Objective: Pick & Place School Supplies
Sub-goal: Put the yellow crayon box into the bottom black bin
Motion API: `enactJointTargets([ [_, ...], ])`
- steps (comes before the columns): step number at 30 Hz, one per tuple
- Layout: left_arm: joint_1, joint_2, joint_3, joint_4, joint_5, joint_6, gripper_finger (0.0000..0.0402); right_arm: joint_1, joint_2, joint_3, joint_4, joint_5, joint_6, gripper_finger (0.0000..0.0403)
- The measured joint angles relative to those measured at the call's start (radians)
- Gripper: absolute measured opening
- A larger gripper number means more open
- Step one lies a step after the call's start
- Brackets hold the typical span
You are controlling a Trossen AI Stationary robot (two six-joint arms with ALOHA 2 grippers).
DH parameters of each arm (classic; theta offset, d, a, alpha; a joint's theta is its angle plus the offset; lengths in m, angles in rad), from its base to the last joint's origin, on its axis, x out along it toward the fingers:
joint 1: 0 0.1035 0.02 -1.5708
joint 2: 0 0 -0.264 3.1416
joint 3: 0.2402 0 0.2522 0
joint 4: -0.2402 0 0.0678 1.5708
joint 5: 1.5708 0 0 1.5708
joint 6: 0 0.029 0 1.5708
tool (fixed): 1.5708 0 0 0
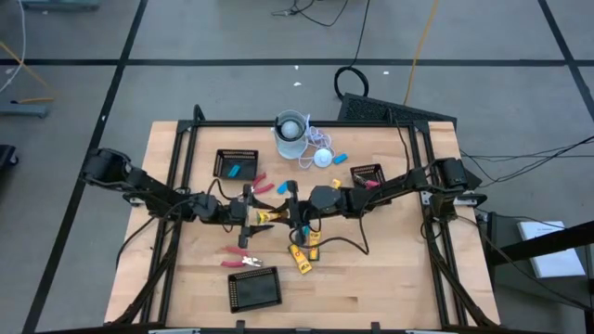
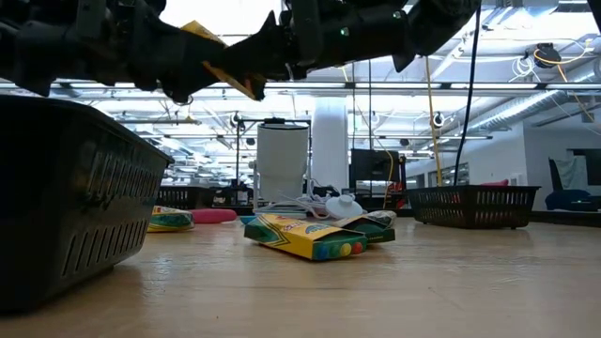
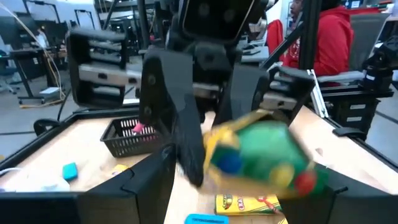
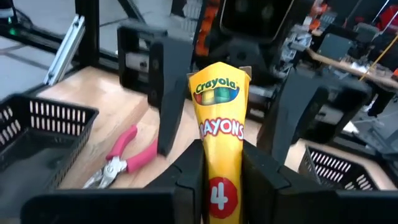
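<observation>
A yellow Crayola crayon box [image 4: 217, 118] hangs in the air over the table's middle [image 1: 269, 215], with my right gripper [image 4: 222, 171] shut on it. My left gripper [image 1: 257, 215] comes level from the table's left and is open. Its two fingers [image 4: 166, 93] stand on either side of the box's free end without touching it. In the left wrist view the box's green end [image 3: 264, 155] shows blurred between my left fingers. The low view shows the box [image 2: 221, 61] high above the tabletop. My right gripper pinches the crayon box between its two fingers at the end that bears the number [image 4: 222, 190]. The fingers come level from the table's right and lie along the box. The box is lifted clear, and its free end sticks out toward my left gripper.
Two more crayon boxes [image 1: 302, 255] lie under the grippers. Red-handled pliers [image 1: 243, 260] [image 1: 260, 184] lie close by. Black mesh trays stand at the far left [image 1: 236, 163], the far right [image 1: 368, 174] and the near edge [image 1: 253, 289]. A white cup [image 1: 290, 130] and a corded disc [image 1: 322, 158] sit at the far edge.
</observation>
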Motion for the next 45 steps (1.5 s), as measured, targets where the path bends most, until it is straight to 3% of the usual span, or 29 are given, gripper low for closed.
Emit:
enactJointTargets([
  [12, -0.029, -0.008, -0.002, 0.002, -0.041, 0.035, 0.0238, 0.002, 0.000, 0.000, -0.025, 0.001, 0.014, 0.0063],
  [24, -0.078, -0.008, -0.004, 0.008, -0.144, 0.110, 0.0075, 0.001, 0.000, -0.002, -0.023, 0.009, 0.033, 0.0063],
  [37, -0.097, -0.008, -0.002, 0.000, -0.174, 0.117, 0.0073, 0.002, 0.000, -0.001, -0.024, 0.020, 0.015, 0.0065],
  [45, -0.109, -0.008, -0.002, -0.037, -0.154, 0.108, 0.0073, 0.003, 0.000, 0.000, -0.081, 0.050, 0.015, 0.0222],
])
